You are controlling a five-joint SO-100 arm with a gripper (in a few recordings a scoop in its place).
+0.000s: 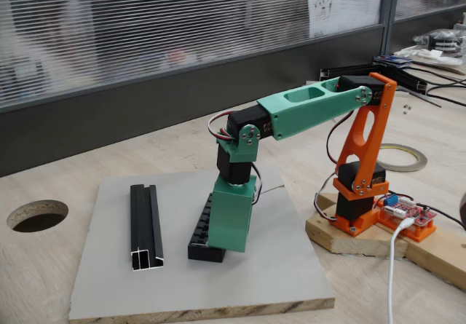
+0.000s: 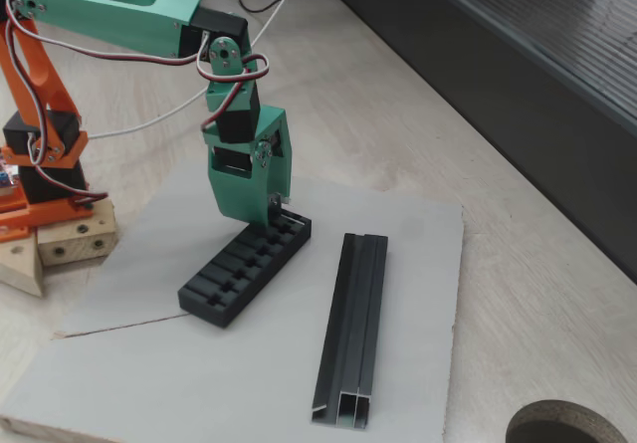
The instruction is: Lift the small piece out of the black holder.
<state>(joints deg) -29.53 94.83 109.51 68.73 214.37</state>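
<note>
Gripper (image 2: 271,212): green, pointing straight down, tips at the far end of the black holder (image 2: 244,267); the jaws are partly open; whether anything is held cannot be told. Small piece: too small or hidden to make out. Black holder: slotted block lying on a grey board (image 2: 199,363), itself on the wooden tabletop (image 2: 518,294). Black rail (image 2: 353,329): on the board, just beside the holder, apart from it.
</note>
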